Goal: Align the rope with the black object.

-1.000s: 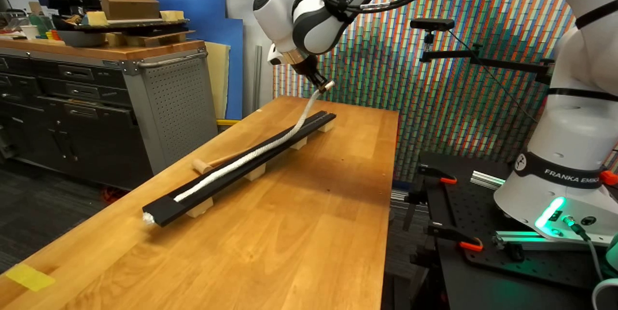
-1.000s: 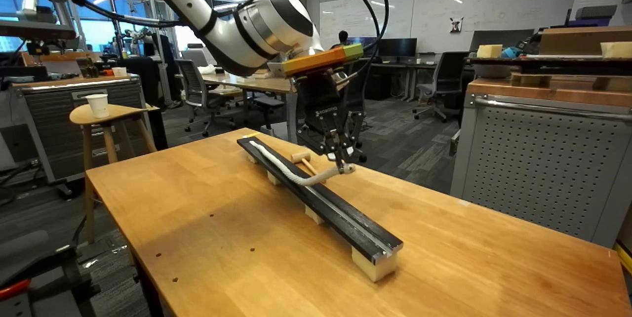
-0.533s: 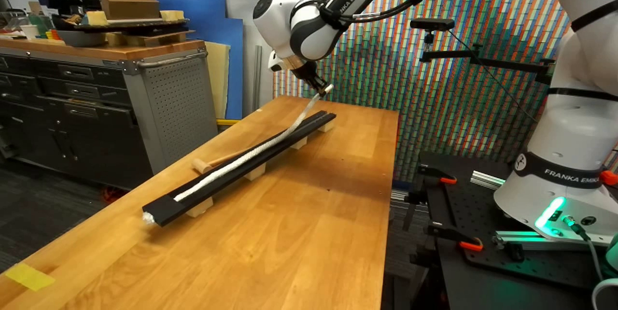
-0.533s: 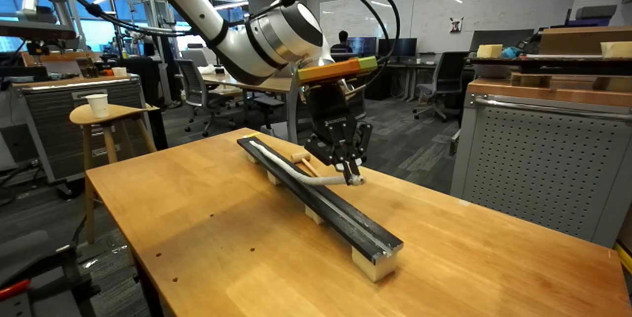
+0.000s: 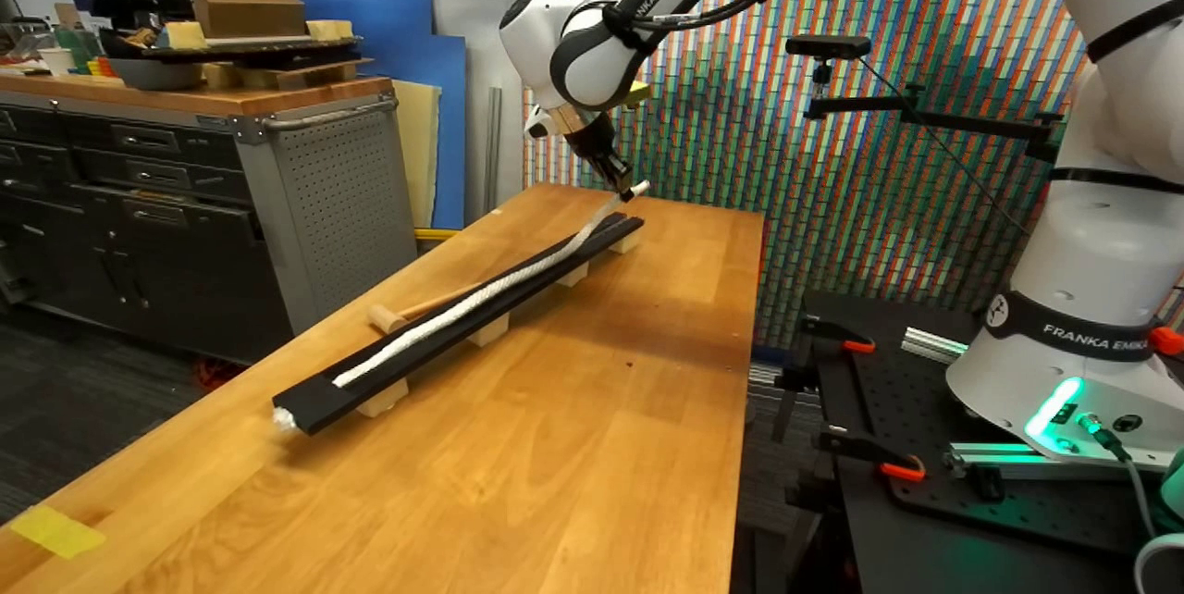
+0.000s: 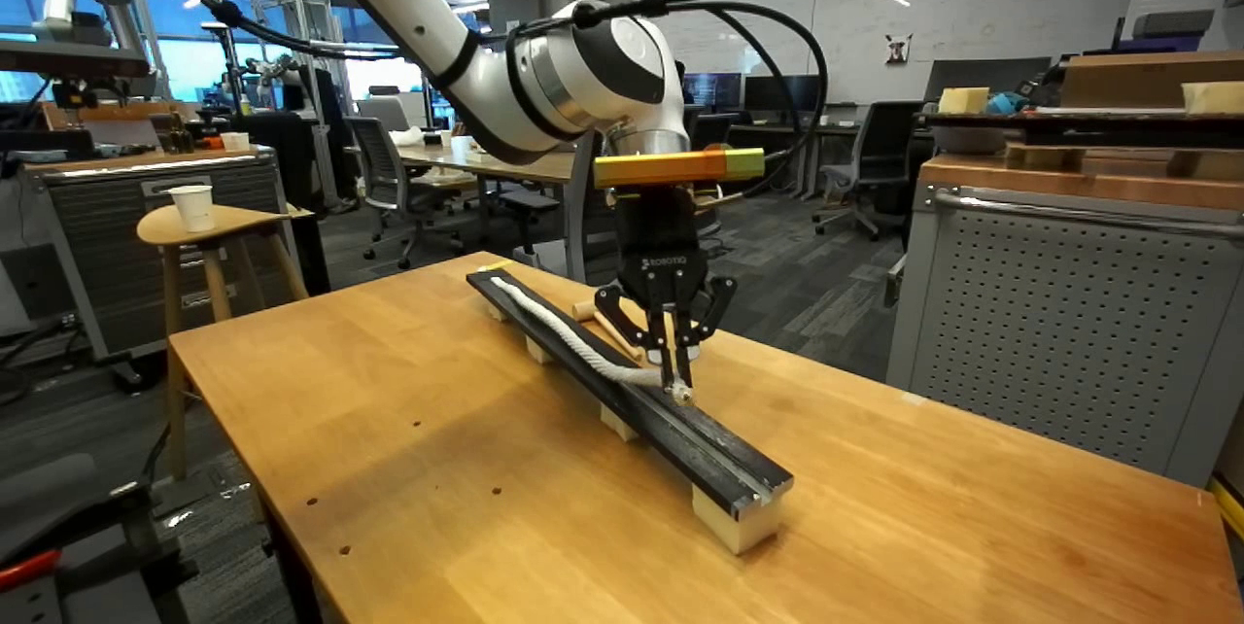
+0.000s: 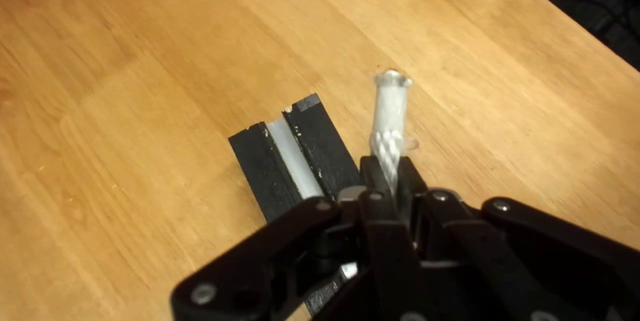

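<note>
My jaws clamp the rope [image 7: 389, 121] just behind its tip, the black bar [image 7: 327, 148] running askew beneath them, so letting go here (the tip points off the line of the groove [image 7: 296, 161]) could drop that end outside it.

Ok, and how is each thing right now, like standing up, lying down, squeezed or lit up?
Black bar: propped flat on blocks
Rope: one end lifted, most of it lying along the bar
Gripper: squeezed shut near the rope's lifted end
Hammer: lying down beside the bar
Cup: standing upright on the stool
Green light: glowing
</note>
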You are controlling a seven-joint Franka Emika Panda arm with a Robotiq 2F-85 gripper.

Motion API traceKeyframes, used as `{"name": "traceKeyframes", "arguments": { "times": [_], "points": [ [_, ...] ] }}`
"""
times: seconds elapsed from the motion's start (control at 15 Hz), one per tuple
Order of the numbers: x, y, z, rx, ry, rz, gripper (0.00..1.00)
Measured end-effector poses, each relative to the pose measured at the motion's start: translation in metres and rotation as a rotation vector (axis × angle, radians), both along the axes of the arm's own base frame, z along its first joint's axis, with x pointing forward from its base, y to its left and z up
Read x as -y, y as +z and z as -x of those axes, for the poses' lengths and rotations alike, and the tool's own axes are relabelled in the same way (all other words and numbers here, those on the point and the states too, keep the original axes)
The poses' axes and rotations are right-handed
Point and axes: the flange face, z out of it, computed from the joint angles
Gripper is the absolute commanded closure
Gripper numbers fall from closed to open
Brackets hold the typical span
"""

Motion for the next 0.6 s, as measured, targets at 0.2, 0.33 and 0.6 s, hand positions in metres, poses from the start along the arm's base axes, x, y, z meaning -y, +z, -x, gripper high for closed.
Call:
{"name": "traceKeyframes", "arguments": {
  "times": [0.2,0.33,0.6],
  "points": [
    [0.0,0.0,-0.004,0.012,-0.009,-0.013,0.97],
    [0.0,0.0,-0.009,0.021,0.007,0.007,0.97],
    [0.006,-0.001,-0.022,0.054,0.06,0.102,0.97]
  ]
}}
